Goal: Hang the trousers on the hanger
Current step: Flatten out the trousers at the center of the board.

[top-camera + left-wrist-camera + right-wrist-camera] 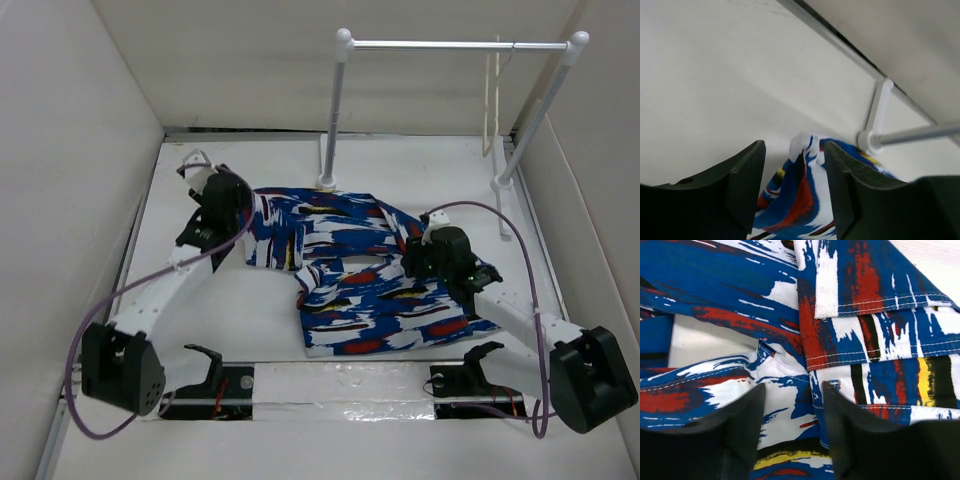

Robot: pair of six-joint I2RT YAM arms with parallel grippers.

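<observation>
The trousers point(360, 290), in a blue, white, red, black and yellow print, lie crumpled flat on the white table. My left gripper point(238, 208) is at their far left end. In the left wrist view it point(794, 150) is open, and a raised fold of the trousers point(800, 195) stands between the jaws. My right gripper point(412, 256) is low over the right part of the trousers. In the right wrist view it point(792, 390) is open, with seams and a belt-loop area of the cloth point(740, 280) under it. The cream hanger point(490, 100) hangs from the rail at the back right.
A tall white two-post rail with a metal bar point(450, 45) stands at the back of the table. Its left foot point(867, 140) is just behind the trousers. White walls enclose the table on the left, back and right.
</observation>
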